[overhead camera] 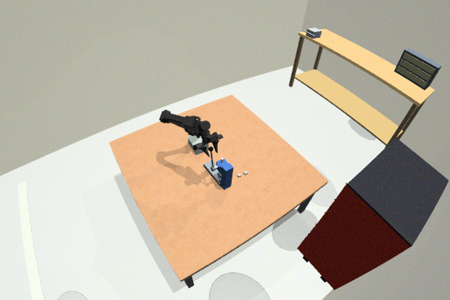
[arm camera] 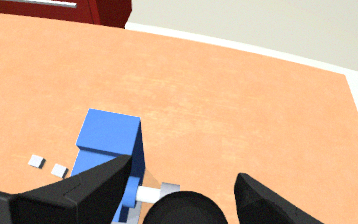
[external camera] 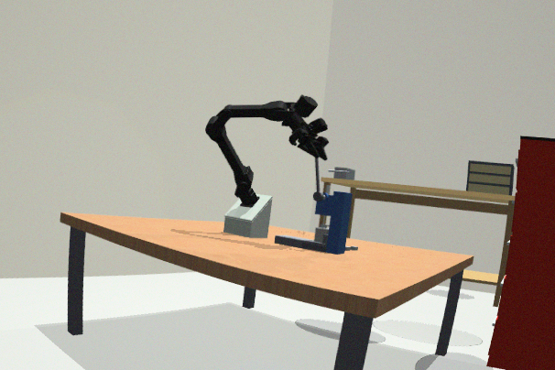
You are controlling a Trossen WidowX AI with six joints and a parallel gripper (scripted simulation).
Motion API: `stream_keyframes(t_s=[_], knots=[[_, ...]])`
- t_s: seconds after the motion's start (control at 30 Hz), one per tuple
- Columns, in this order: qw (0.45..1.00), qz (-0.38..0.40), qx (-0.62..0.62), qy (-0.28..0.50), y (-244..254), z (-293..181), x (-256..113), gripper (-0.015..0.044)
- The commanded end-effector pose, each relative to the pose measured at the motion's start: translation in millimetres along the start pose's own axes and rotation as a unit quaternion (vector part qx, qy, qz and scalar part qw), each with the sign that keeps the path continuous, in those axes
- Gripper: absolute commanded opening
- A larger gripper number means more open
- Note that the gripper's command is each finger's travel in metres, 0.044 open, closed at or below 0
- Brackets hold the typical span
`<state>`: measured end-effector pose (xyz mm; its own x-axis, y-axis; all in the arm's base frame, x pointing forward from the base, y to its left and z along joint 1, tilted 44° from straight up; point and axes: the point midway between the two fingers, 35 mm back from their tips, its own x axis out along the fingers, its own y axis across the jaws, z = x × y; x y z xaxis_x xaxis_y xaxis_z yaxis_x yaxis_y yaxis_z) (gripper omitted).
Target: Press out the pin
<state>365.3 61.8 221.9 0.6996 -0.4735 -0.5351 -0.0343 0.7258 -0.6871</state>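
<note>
The claw (overhead camera: 212, 149) (external camera: 321, 157) (arm camera: 182, 175) hangs wide around the lever's black knob (overhead camera: 211, 148) (arm camera: 185, 210), lever upright beside the blue press (overhead camera: 226, 174) (external camera: 341, 220) (arm camera: 112, 130) at the tabletop's (overhead camera: 193, 237) (external camera: 211, 256) (arm camera: 240, 100) center; the pivot looks stiff (grip the round, probably slippery knob centrally).

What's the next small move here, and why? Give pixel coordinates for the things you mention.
Probably back the claw (overhead camera: 212, 151) (external camera: 321, 157) (arm camera: 185, 182) straight off the lever knob (overhead camera: 211, 148) (arm camera: 185, 212): its fingers stand open either side of it, and the lever (overhead camera: 212, 160) (external camera: 318, 176) already points up.
</note>
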Motion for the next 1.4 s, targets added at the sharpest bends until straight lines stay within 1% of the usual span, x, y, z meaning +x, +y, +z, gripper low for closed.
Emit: stream_keyframes(t_s=[0.0, 0.1, 0.53, 0.57, 0.67, 0.73, 0.93, 1.07, 1.37], knots=[[1.000, -0.001, 0.000, 0.001, 0, -1, 0, 0.0368], [1.000, -0.001, 0.000, 0.001, 0, -1, 0, 0.0440], [1.000, 0.000, 0.000, 0.001, 0, 0, -3, 0.0440], [1.000, 0.001, 0.001, 0.002, 2, 0, -11, 0.0440], [1.000, 0.004, 0.001, 0.004, 4, 1, -59, 0.0440], [1.000, 0.003, 0.000, 0.002, 2, -1, -81, 0.0440], [1.000, 0.003, 0.000, 0.002, 2, -1, -87, 0.0440], [1.000, 0.008, -0.002, -0.001, 5, 0, -125, 0.0440], [1.000, 0.008, -0.002, -0.001, 5, 0, -128, 0.0440]])
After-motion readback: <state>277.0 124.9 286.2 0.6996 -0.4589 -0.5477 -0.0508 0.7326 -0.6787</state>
